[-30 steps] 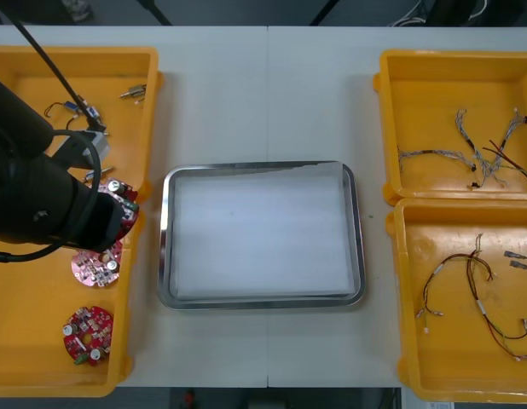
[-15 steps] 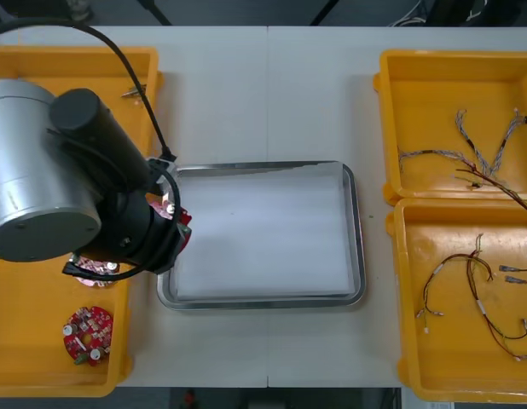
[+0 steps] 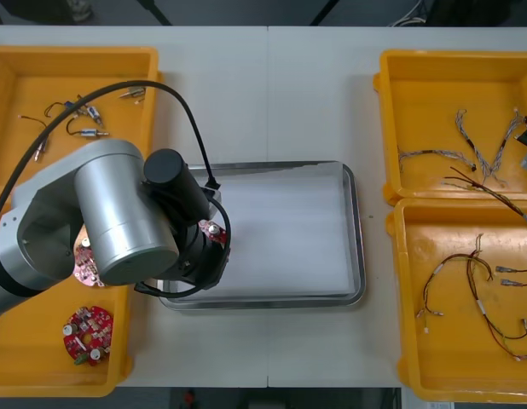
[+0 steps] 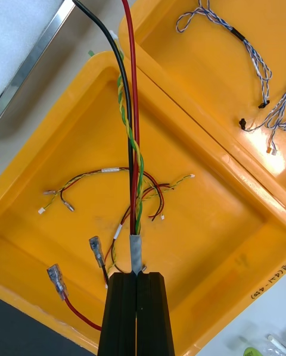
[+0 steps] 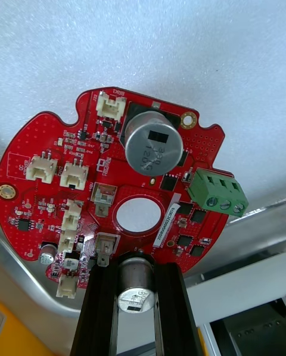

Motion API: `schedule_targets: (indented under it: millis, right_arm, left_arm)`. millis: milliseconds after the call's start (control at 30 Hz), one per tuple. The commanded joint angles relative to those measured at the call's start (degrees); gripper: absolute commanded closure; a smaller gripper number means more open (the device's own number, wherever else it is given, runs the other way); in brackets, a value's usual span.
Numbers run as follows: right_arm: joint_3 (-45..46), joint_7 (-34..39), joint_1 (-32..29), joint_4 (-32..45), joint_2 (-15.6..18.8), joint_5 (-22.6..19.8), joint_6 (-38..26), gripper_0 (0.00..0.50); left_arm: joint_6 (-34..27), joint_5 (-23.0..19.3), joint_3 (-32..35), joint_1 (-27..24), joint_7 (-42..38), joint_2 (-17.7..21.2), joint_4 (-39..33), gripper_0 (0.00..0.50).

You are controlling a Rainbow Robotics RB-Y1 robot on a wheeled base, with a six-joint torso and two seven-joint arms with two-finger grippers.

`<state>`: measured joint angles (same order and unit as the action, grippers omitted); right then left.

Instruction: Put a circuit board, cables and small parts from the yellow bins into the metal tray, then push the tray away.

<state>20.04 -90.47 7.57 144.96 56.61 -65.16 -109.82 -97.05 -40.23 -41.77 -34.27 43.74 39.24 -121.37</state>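
Compared with half a second ago, the left arm is shifted from the tray's left rim farther over the metal tray (image 3: 357, 256), and the small parts (image 3: 91, 113) in the far left yellow bin (image 3: 16, 77) are uncovered. On the right, the red and black strands across the wall between the two right bins are shifted.

The left claw (image 5: 136, 269) is held spread by the width of a small silver can, which is pinched between the black fingers (image 5: 95, 308) at the edge of the circuit board (image 5: 71, 153). The board is round, red and flat, with a hole at the middle. White plastic sockets, a green block and a larger silver can are set on its face. It is carried over the left part of the tray, above the white, grainy lining and just inside the shiny rim. Whether it touches the lining cannot be told. Two other boards are left in the near left bin (image 3: 25, 358).

The right claw (image 4: 137, 280) is pressed almost together, and a cable bundle (image 4: 131, 171) is pinched at its taped end. The bundle is made of a red wire, a black wire and a twisted yellow-green pair, standing stiffly away from the fingertips. It is held above the near right bin (image 4: 202, 261), where thin red and yellow cables (image 4: 83, 180) with metal end pieces are spread on the smooth plastic floor.
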Motion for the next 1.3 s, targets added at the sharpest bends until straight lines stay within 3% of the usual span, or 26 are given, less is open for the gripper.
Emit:
schedule_targets:
  millis: [33, 400, 700, 733, 767, 833, 867, 900, 1133, 1300]
  right_arm:
    - [-1.1, 0.4, 1.3, 1.4, 2.2, 0.1, -0.2, 0.500]
    - [-1.7, 0.6, 1.3, 0.9, 2.2, 0.4, -0.2, 0.500]
    - [-1.7, 0.5, 1.3, -0.6, 2.2, 0.4, -0.2, 0.500]
    - [-1.7, 0.8, 1.3, -0.6, 2.2, 0.3, -0.2, 0.500]
    - [-1.7, 0.8, 1.3, -0.6, 2.2, 0.3, -0.2, 0.500]
    - [-1.7, 0.8, 1.3, -1.0, 2.2, 0.3, -0.2, 0.500]
    - [-1.6, 0.8, 1.3, -1.1, 2.2, 0.3, -0.2, 0.500]
    - [-1.7, 0.8, 1.3, -1.4, 2.2, 0.3, -0.2, 0.500]
    - [-1.7, 0.9, 1.5, -2.7, 2.2, 0.7, -0.2, 0.500]
    - [-1.7, 1.0, 2.0, -3.5, 2.2, 0.6, -0.2, 0.500]
  left_arm:
    - [2.9, 2.5, -3.4, -2.2, -2.3, -1.6, 2.0, 0.500]
    - [6.5, 6.7, -8.6, -2.2, -4.5, -1.8, 3.8, 0.500]
    - [6.3, 6.8, -8.7, -2.1, -5.6, -1.6, 3.8, 0.491]
    - [6.3, 6.8, -8.6, -2.1, -5.7, -1.6, 3.8, 0.412]
    - [6.3, 6.8, -8.6, -2.1, -5.7, -1.6, 3.8, 0.412]
    - [6.3, 6.8, -8.1, -2.0, -6.1, -1.5, 3.6, 0.178]
    - [6.1, 6.8, -7.9, -2.0, -6.1, -1.5, 3.5, 0.127]
    - [5.8, 6.8, -7.2, -2.1, -6.4, -1.5, 3.2, 0.000]
    - [4.1, 4.0, -3.9, -2.1, -6.6, -1.5, 1.8, 0.000]
    - [-0.9, 2.5, -0.5, -2.1, -6.6, -1.5, -1.6, 0.000]
